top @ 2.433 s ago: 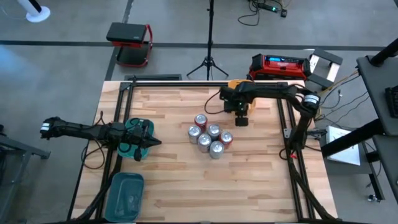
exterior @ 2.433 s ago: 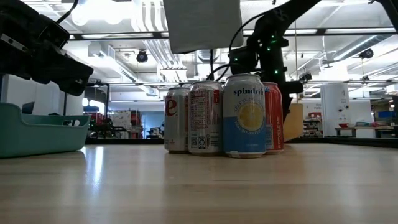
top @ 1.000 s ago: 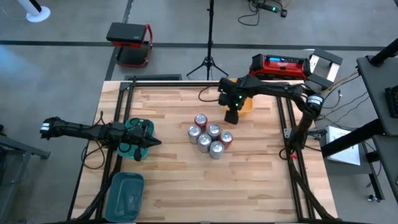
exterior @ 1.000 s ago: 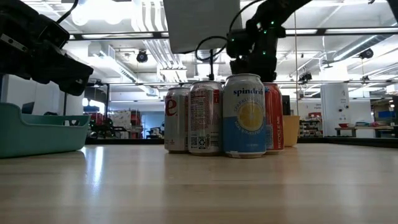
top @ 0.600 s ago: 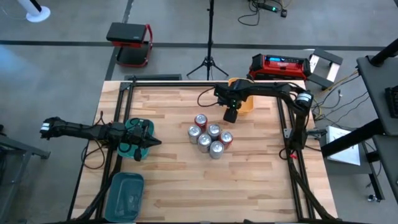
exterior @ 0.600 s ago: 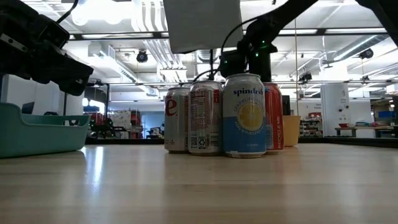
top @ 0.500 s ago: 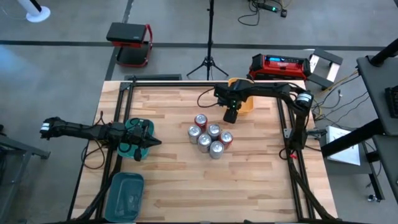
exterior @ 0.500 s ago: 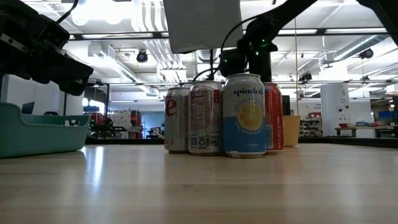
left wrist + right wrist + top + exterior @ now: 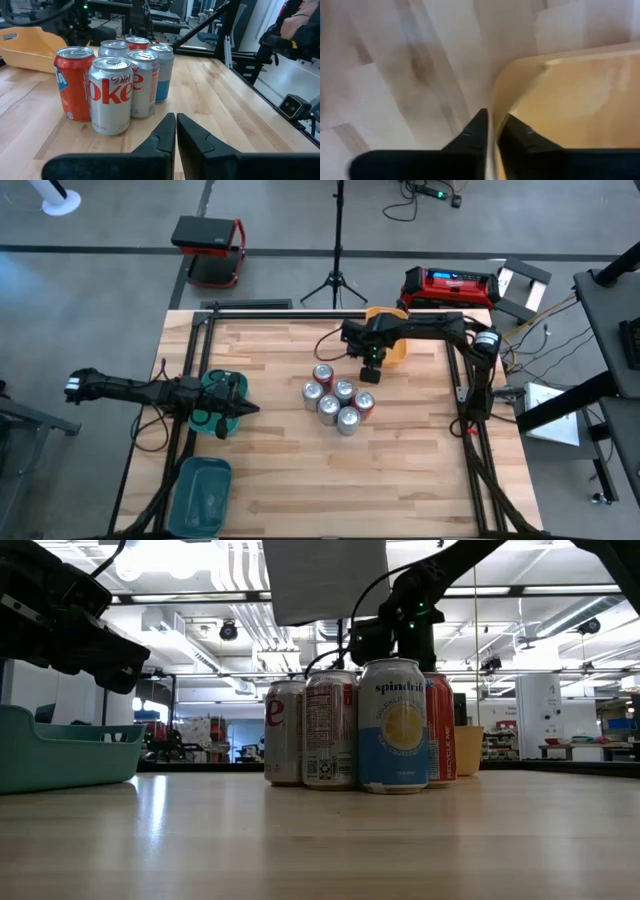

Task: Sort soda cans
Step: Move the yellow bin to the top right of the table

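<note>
Right gripper [image 9: 371,372] has swung left since 2.4 s ago, fingers nearly closed over the orange bin [image 9: 392,340] rim. Left gripper [image 9: 243,409] parked closed above a teal bin [image 9: 212,383]. Soda cans [image 9: 338,399] clustered mid-table; rear cans partly hidden in the low view.

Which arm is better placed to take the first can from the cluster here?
The right. Its gripper hangs just beyond the soda cans, beside the orange bin. The left gripper waits farther off, over the teal bin.
</note>
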Motion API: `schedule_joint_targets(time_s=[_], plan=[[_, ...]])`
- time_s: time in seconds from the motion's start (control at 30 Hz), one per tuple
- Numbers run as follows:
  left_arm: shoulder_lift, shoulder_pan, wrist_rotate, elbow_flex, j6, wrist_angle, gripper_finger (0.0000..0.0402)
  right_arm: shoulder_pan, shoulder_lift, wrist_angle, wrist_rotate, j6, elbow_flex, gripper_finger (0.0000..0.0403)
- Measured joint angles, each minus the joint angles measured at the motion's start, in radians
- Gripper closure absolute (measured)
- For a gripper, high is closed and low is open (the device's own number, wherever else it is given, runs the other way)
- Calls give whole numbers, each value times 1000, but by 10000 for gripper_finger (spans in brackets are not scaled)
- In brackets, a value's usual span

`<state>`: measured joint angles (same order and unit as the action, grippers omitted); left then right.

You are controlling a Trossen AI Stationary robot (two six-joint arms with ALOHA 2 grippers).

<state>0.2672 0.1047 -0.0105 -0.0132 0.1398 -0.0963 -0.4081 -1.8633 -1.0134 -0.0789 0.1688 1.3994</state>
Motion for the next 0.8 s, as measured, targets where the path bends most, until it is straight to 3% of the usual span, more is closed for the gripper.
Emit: schedule_joint_targets(time_s=[0.23,0.43,0.8], plan=[[0,0,0,0,0,0,402,76,2,15,-9,58,0,393],[0,0,0,0,0,0,402,85,2,27,-103,101,2,392],[0,0,0,0,0,0,402,45,2,76,-71,123,66,390]])
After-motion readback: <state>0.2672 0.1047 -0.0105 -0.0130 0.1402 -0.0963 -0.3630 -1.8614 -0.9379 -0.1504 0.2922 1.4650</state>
